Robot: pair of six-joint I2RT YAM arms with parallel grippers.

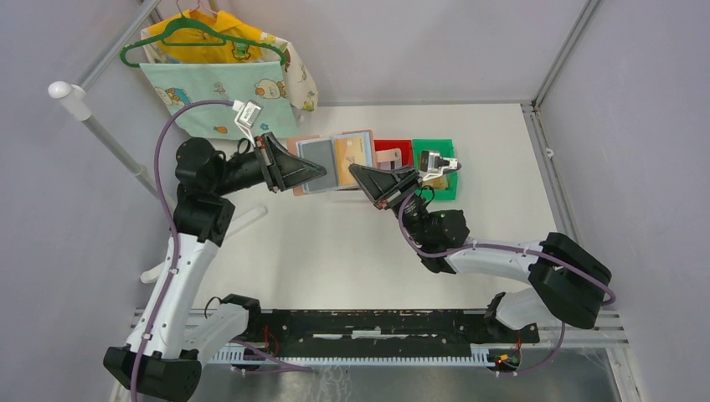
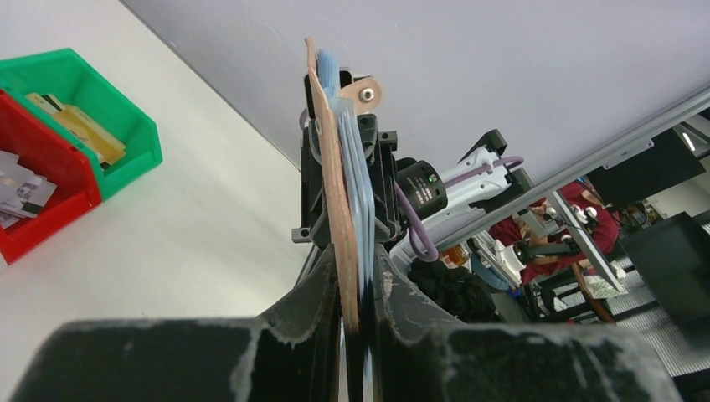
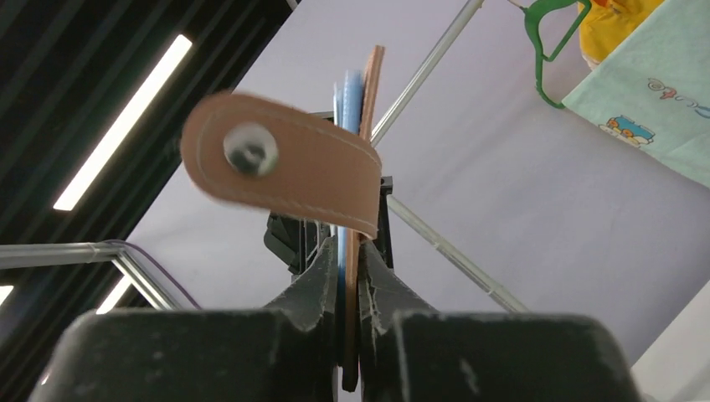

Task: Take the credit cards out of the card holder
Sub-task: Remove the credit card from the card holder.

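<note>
One pinkish-tan, leather-like card holder [image 1: 335,163] is held open off the white table [image 1: 335,251], and its stitched closure tab [image 3: 280,167] with a metal snap curls outward. Thin flat credit cards [image 1: 317,159] sit in its shiny bluish sleeves. Your left gripper [image 2: 356,285] pinches the holder's left half. Your right gripper [image 3: 350,276] pinches the right half, fingers pressed on the leather. A hard plastic red bin [image 1: 393,147] and a green bin [image 1: 445,172] stand just behind.
</note>
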